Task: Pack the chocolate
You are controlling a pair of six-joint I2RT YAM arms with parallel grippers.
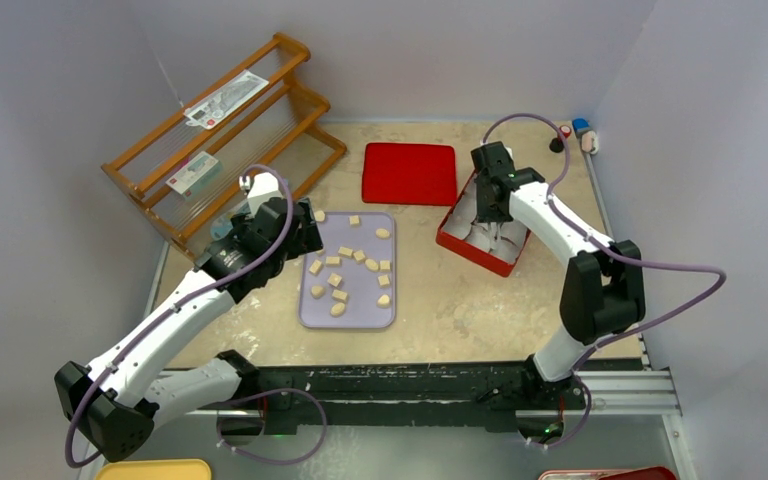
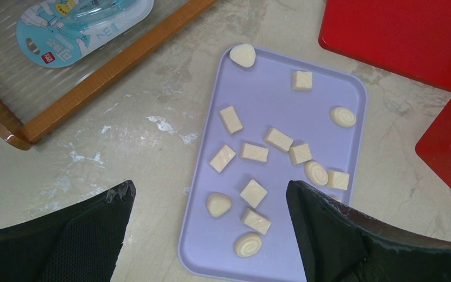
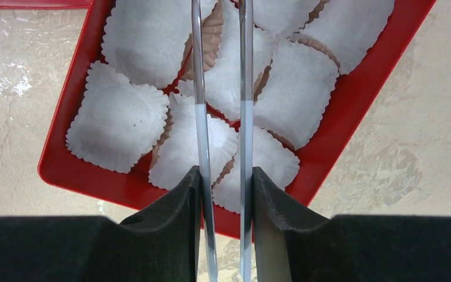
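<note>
Left fingers [image 2: 53, 235] spread wide above the chocolate [image 2: 253, 151]; right fingers [image 3: 170, 217] pinch tongs [image 3: 245, 117] over red box [image 3: 352, 111].

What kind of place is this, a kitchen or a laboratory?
Probably a robot test cell: plain white walls enclose the table, left arm and right arm are bolted to a rail, and the chocolate lies on a lavender tray.

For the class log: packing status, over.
Left claw open over lilac tray. Right claw shut on metal tweezers, above red box. Pale tan chocolate pieces on tray. Nothing blocking.

Cut off at top — tongs [image 3: 245, 147] in the right gripper [image 3: 225, 176], red lid [image 2: 405, 41].
</note>
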